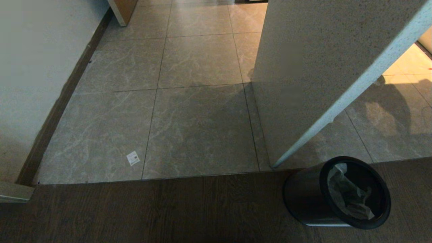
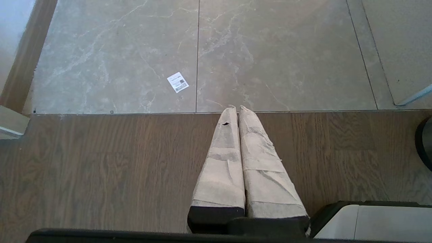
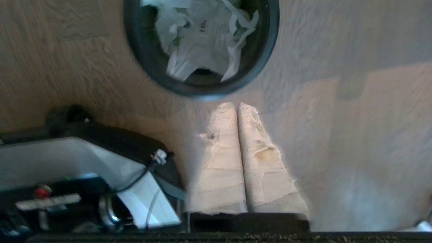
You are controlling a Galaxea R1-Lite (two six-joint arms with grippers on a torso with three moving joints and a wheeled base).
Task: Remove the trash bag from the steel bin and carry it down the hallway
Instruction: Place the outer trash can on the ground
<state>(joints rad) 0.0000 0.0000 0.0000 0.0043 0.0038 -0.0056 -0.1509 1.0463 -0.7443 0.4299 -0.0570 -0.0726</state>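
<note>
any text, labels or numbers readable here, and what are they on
None can be read.
White sticker on the floor tile: printed lines and a small square code, too small to read.
Trash bag in the steel bin: faint green and dark print, too blurred to read.

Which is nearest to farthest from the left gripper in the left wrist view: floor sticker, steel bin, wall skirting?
Left gripper, shut, above the wood floor.
1. Floor sticker, on the tile just past the fingertips.
2. Steel bin, at one picture edge.
3. Wall skirting, at the opposite edge.
</note>
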